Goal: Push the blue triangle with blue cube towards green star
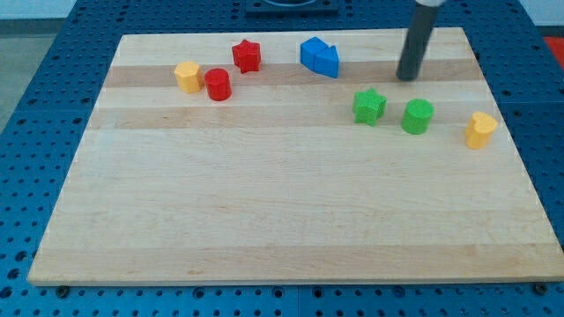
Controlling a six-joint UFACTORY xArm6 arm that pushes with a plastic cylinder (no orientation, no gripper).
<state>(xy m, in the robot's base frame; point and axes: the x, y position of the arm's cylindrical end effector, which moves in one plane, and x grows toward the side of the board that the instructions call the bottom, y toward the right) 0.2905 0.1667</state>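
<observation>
The blue cube (311, 52) and the blue triangle (328, 62) sit touching each other near the view's top, middle of the wooden board (264, 194). The green star (369, 106) lies below and to the right of them. My tip (407, 77) is on the board to the right of the blue pair and above the green star and green cylinder, touching no block.
A green cylinder (418, 116) stands right of the green star. A yellow block (480, 129) is near the right edge. A red star (247, 55), a red cylinder (218, 84) and a yellow block (187, 77) lie at the top left.
</observation>
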